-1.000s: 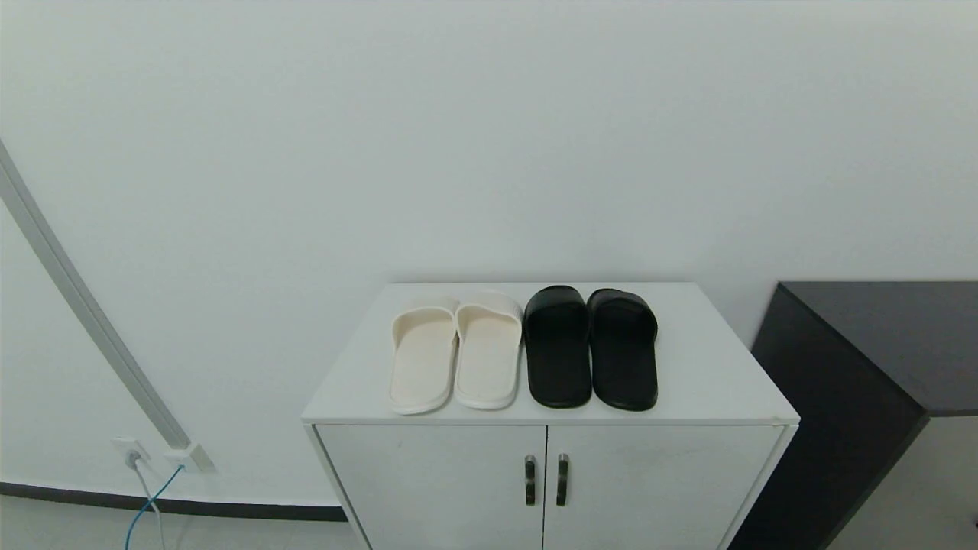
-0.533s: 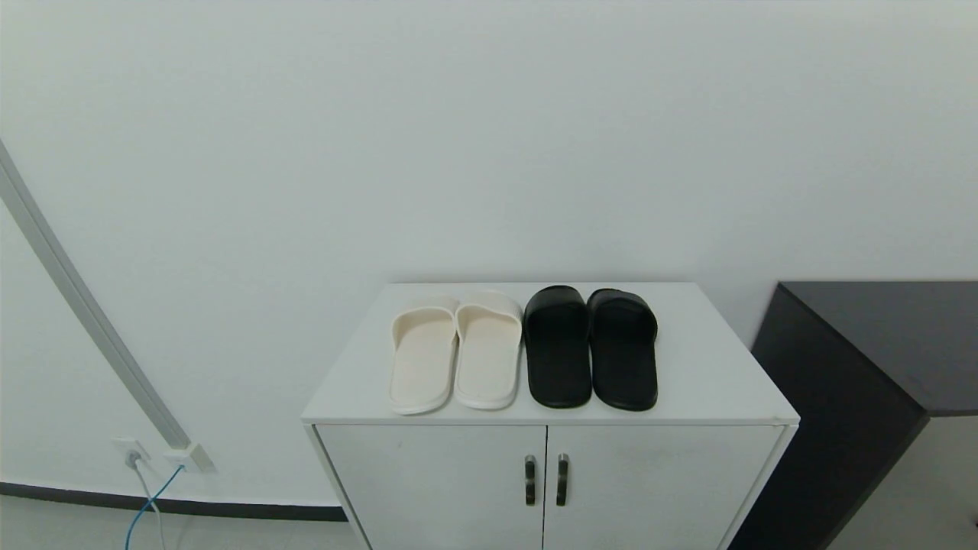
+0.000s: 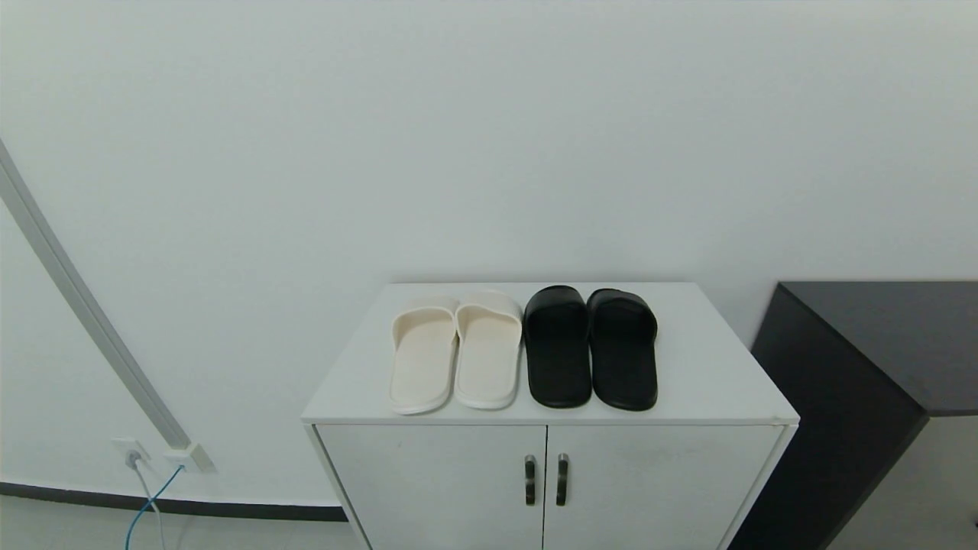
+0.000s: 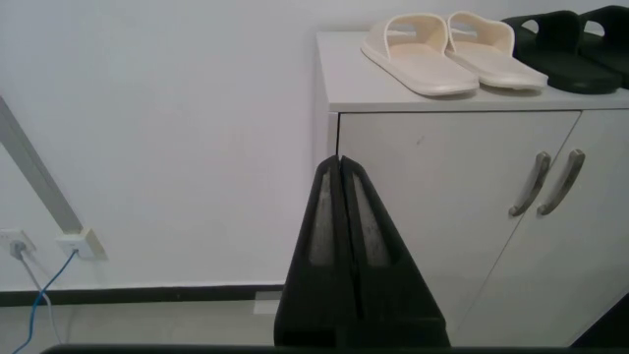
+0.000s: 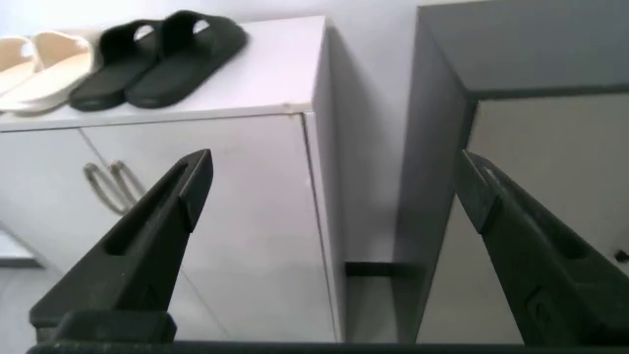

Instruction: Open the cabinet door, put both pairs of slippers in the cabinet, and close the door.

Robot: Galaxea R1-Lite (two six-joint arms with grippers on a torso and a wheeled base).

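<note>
Matt moulded plastic: cream slippers (image 3: 489, 363), black slippers (image 3: 558, 359). Smooth white laminate: cabinet (image 3: 703, 382); dull metal handles (image 3: 529, 480).

Dark counter (image 3: 879, 344) at right, wall sockets (image 3: 126, 449) and blue cable (image 3: 149, 500) low left

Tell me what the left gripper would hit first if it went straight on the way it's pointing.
Probably the cabinet: the left gripper, jaws shut, points at its left front edge, just under the top. Nothing shows in between, though depth is hard to judge.
</note>
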